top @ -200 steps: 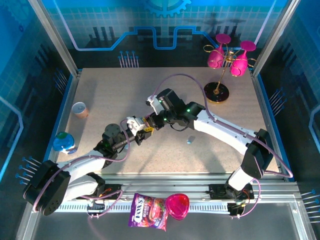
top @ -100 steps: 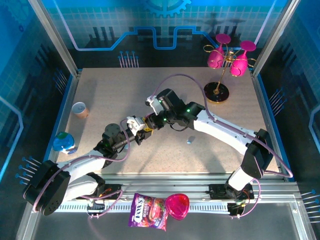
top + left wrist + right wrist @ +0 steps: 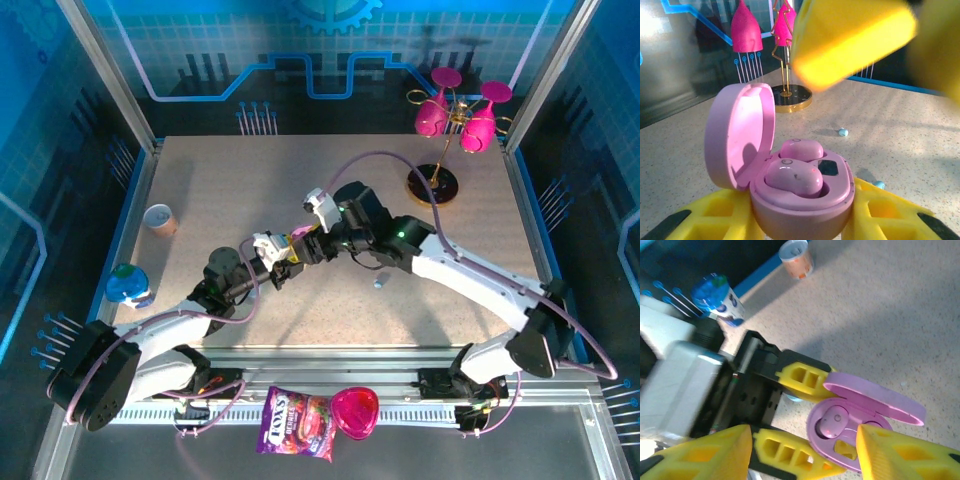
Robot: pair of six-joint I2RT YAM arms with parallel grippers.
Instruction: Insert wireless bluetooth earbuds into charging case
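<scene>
With the left gripper's (image 3: 290,260) jaws clamped on the open pink charging case (image 3: 802,212), earbuds (image 3: 792,177) seated inside, the right gripper's (image 3: 804,432) parted jaws close above could clip the lid (image 3: 737,135) or dislodge a bud.

1 case (image 3: 800,215), prob. 4 earbuds (image 3: 792,177).

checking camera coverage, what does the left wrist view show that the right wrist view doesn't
Left wrist view: two pink earbuds seated side by side, the pink glass stand, loose blue earbuds. Right wrist view: an orange cup and a blue-topped container. Shared: the open pink case gripped by the left fingers.
</scene>
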